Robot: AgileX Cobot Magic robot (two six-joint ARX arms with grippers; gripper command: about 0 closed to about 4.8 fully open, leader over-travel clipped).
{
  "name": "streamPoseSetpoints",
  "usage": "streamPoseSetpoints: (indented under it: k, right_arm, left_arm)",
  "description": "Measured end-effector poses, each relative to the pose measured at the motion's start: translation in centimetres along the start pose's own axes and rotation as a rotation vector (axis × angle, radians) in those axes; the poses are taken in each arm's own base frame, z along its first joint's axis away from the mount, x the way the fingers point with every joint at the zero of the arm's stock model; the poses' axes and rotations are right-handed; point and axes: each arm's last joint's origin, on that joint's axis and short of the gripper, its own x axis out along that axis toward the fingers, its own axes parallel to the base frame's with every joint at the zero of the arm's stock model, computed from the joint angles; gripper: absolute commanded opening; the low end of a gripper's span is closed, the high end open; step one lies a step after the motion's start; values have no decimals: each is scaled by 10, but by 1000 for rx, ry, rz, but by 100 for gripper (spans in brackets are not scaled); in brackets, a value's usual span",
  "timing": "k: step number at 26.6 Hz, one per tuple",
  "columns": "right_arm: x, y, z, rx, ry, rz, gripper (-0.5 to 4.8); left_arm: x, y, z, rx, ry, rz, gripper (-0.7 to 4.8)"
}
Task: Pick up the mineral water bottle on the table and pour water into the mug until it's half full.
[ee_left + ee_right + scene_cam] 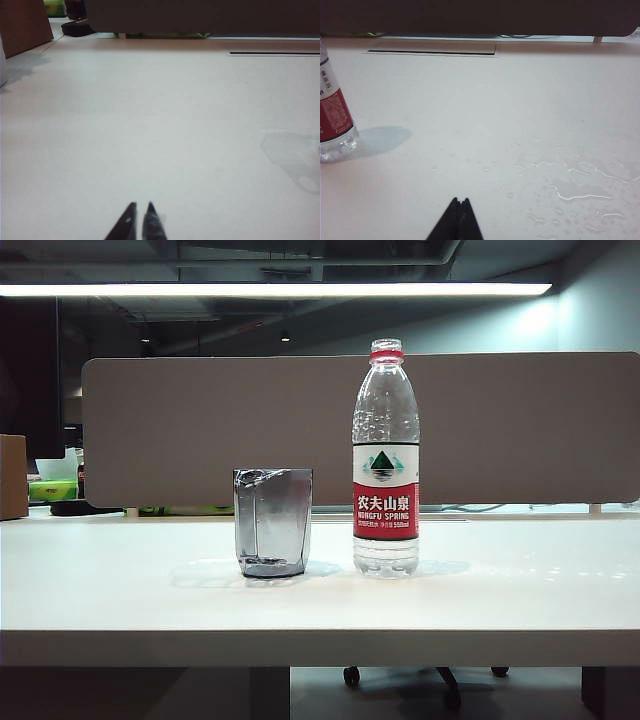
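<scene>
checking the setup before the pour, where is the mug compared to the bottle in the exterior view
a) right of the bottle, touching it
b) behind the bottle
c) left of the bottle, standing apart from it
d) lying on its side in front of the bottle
c: in the exterior view the mug stands upright on the table, left of the mineral water bottle, with a gap between them.

I see a clear mineral water bottle (386, 460) with red neck ring and white-and-red label, a smoky-grey mug (272, 522), a white bench (520, 590), black fingers (457, 220).
</scene>
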Motion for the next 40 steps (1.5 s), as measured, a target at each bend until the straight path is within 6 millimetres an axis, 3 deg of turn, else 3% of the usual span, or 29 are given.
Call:
streamPoseSetpoints:
  k: [24,31,33,36,40]
  right_arm:
    - [0,-2,0,1,-4,-51,-7]
    - [-1,-2,11,179,-115,-42,-7]
    - [-3,-1,18,309,-122,-27,-7]
    - [-22,1,58,372,-165,71,-7]
    - [-48,5,97,319,-178,188,-4]
  left_arm:
    - [0,0,0,0,0,0,22]
    - [0,0,2,-57,-5,-1,22]
    - [-4,-1,16,-195,-50,-43,22]
    - [-25,-5,68,-375,-189,-224,22]
    - [-52,-8,111,-380,-309,-409,22]
